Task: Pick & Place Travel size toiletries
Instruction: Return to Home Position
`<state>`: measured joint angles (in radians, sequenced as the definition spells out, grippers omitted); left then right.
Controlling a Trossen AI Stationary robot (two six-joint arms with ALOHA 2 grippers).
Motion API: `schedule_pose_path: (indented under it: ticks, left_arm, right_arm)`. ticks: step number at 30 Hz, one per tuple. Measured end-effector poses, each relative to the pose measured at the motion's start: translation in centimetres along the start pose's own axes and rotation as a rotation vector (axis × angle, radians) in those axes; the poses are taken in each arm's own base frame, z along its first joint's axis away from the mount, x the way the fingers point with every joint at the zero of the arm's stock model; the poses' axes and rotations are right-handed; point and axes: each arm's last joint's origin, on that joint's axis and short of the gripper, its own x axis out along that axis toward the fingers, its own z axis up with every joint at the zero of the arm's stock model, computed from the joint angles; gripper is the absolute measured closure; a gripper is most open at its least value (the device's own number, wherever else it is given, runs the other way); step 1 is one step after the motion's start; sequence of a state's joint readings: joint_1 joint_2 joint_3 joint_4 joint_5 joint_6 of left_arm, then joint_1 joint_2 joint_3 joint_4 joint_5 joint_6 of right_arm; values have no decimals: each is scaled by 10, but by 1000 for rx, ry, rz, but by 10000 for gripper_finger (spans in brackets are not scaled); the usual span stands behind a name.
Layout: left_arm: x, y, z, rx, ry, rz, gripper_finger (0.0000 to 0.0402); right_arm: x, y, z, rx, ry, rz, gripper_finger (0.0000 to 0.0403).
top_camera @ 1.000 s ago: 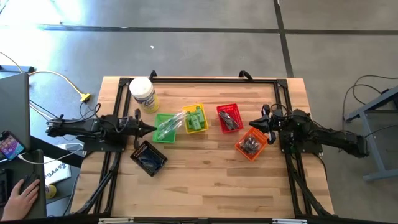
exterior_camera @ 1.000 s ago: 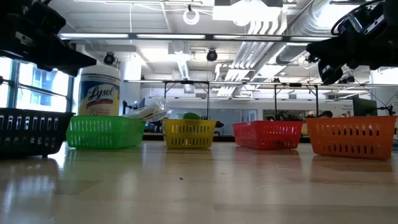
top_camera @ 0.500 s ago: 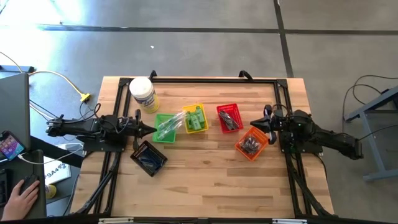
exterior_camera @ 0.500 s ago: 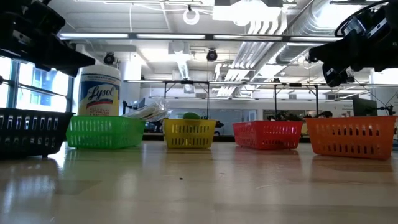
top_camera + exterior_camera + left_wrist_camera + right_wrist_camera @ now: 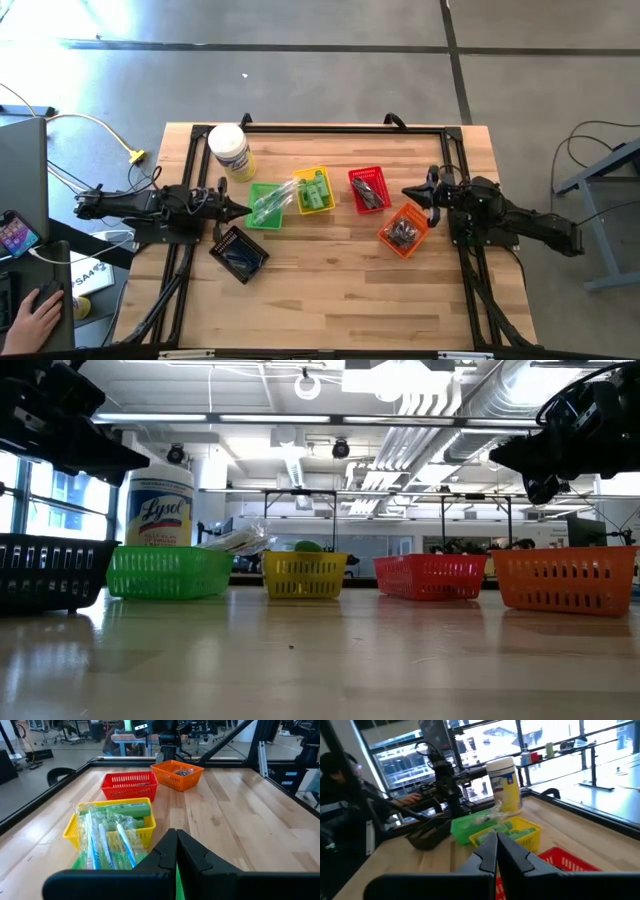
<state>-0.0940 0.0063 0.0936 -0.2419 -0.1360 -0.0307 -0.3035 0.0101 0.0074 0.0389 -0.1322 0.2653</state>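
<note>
On the wooden table (image 5: 330, 300) five baskets are set in a loose row, and the travel toiletries are found sorted among them. Clear-wrapped toothbrushes (image 5: 272, 202) are laid in the green basket (image 5: 258, 220), their ends reaching over its rim toward the yellow basket (image 5: 326, 205) just beside it. Bright green bottles (image 5: 317, 189) are packed in that yellow basket. Slim black sticks (image 5: 367, 192) are held in the red basket (image 5: 353, 178), and small dark pieces (image 5: 406, 231) are heaped in the orange basket (image 5: 385, 238). What lies in the black basket (image 5: 222, 240), nearer the front on the left, cannot be made out. A white jar (image 5: 230, 152) is stood at the far left corner behind the green basket. In the low view the word "Lysol" can be read in blue script on its yellow label, but the smaller print below cannot be read. The left gripper (image 5: 247, 210) is held level just beside the green basket, above the black one's far edge. Its fingers (image 5: 170, 851) are pressed tight together with nothing between them. The right gripper (image 5: 405, 193) is held likewise between the red and orange baskets on their outer side — closed and empty, its fingers (image 5: 489, 851) meeting in a thin seam. A person's hand (image 5: 35, 312) is seen resting off the table's left side.
</note>
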Motion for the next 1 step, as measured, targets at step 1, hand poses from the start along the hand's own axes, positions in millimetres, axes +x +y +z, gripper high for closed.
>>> schedule_pose_path:
  ticks: [1]
  left_arm:
    - [0,0,0,0,1,0,402]
  right_arm:
    - [0,0,0,0,-2,-9,400]
